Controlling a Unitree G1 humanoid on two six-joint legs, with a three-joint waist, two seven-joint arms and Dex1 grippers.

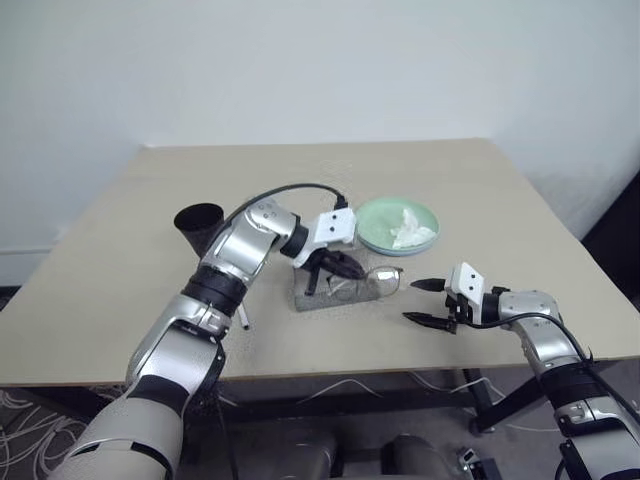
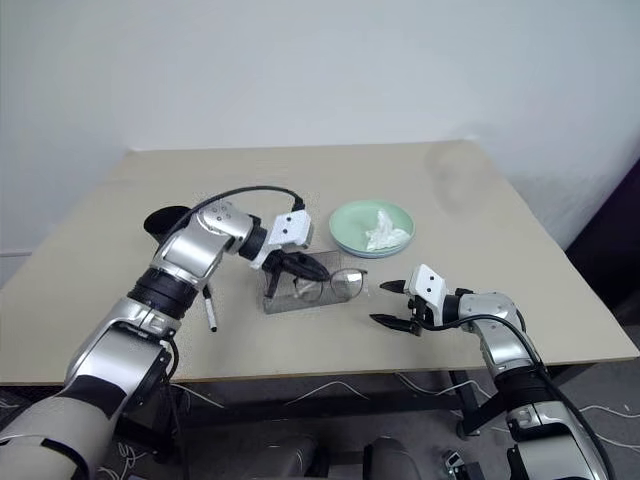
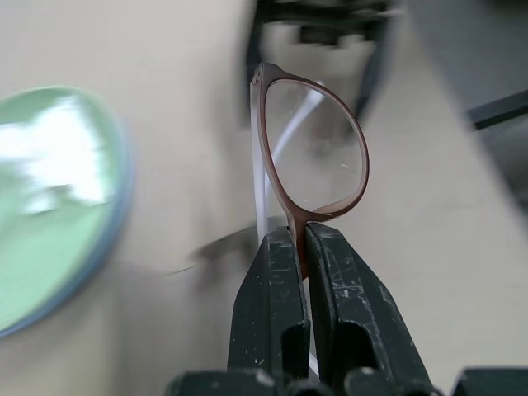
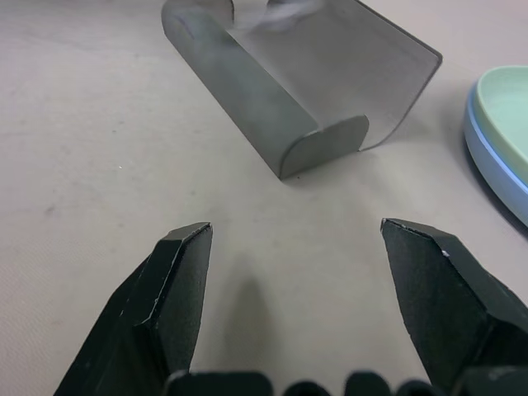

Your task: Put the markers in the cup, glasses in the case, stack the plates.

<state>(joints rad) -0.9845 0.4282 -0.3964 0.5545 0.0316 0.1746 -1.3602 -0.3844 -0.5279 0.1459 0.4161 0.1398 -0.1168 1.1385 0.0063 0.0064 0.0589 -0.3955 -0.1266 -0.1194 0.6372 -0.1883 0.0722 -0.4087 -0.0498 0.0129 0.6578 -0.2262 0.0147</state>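
Left tool (image 3: 299, 247): clamped shut on the glasses (image 1: 380, 280), held just above the case (image 1: 330, 296).
Case: mid-bench, long axis along the near edge.
Right tool (image 1: 428, 302): wide open, empty, beside the case.

Two stacked plates (image 4: 497, 132), one cup (image 1: 199, 226), one case (image 4: 301, 78), one glasses (image 3: 313, 148), perhaps one marker (image 2: 210, 310).
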